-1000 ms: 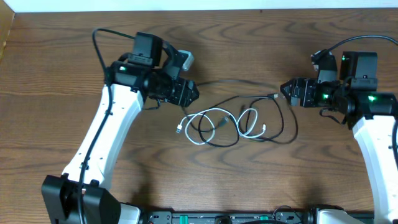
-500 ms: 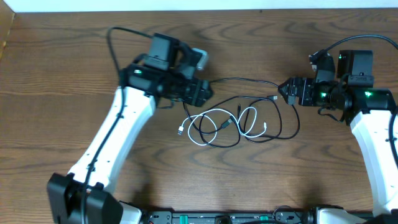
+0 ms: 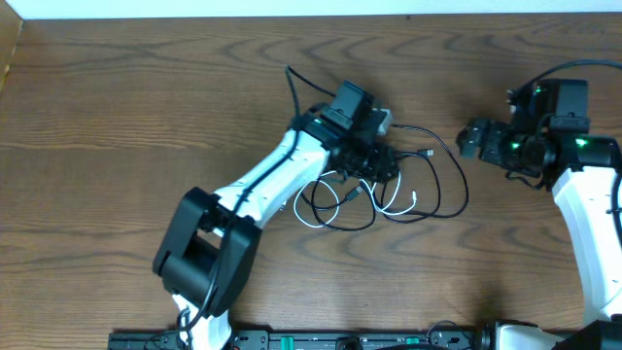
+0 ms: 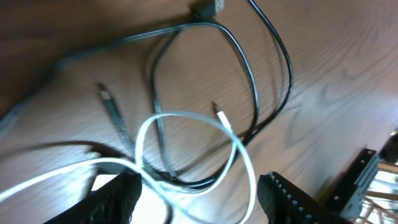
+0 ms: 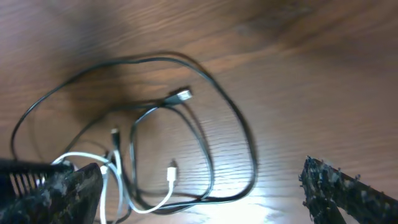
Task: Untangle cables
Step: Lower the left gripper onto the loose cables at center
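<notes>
The black cable lies in loose loops on the wooden table, tangled with the shorter white cable. My left gripper hangs open right over the tangle. In the left wrist view its jaws stand wide apart, with a loop of the white cable and strands of the black cable between and ahead of them, nothing gripped. My right gripper is open and empty, to the right of the cables. The right wrist view shows the black cable and a white plug end ahead of its jaws.
The black cable's plug lies between the two grippers. The left arm stretches across the table's middle. The table's back edge meets a white wall.
My left gripper has moved to the right, from just left of the tangle to over it. My right gripper has drawn back a little to the right, away from the black plug.
</notes>
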`<action>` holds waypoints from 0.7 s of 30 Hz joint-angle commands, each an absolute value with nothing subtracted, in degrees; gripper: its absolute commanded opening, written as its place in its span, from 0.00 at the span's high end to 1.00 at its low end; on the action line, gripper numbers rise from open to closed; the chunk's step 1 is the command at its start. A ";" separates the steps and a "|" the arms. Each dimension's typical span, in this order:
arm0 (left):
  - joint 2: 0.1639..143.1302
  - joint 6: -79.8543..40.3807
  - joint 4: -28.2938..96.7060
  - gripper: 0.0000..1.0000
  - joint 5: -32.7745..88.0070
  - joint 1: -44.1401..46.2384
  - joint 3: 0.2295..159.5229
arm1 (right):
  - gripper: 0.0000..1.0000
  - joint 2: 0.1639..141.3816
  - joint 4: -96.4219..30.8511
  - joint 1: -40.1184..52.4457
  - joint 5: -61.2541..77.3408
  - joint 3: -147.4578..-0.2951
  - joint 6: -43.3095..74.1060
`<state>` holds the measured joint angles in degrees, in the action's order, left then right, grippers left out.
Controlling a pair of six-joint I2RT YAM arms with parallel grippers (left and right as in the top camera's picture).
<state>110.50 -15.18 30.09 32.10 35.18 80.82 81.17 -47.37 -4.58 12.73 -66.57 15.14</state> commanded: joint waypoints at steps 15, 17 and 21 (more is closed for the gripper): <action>115.83 -25.15 26.68 0.91 25.06 37.80 80.84 | 0.03 81.38 -49.28 -6.81 10.66 -66.63 16.69; 115.81 -24.40 26.81 0.93 22.59 37.78 80.86 | 0.03 81.38 -49.60 -6.81 10.66 -66.63 16.69; 113.36 -19.84 26.35 0.93 22.50 37.69 81.30 | 0.04 81.38 -50.46 -6.76 10.66 -66.63 16.64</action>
